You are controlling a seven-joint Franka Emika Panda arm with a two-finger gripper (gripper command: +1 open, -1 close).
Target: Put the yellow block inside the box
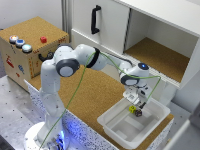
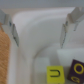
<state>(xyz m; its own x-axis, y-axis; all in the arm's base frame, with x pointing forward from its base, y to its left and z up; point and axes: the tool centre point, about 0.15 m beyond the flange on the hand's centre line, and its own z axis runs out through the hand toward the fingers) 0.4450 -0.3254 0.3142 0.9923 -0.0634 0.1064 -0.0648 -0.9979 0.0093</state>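
The yellow block (image 1: 132,108) lies inside the box (image 1: 122,129), a shallow white bin, near its far wall. A small dark block (image 1: 138,113) lies right beside it. My gripper (image 1: 136,103) hangs just above the two blocks, over the bin. In the wrist view the gripper (image 2: 39,44) is open and empty, its fingers (image 2: 11,29) spread wide over the white bin (image 2: 45,20). The yellow block (image 2: 56,74) and the dark block (image 2: 77,67) rest on the bin floor, apart from the fingers.
The bin stands on a cork-topped table (image 1: 95,92). A cork box with coloured buttons (image 1: 30,45) stands at the exterior view's left. A white cabinet with a black handle (image 1: 95,20) and an open compartment (image 1: 155,55) stands behind.
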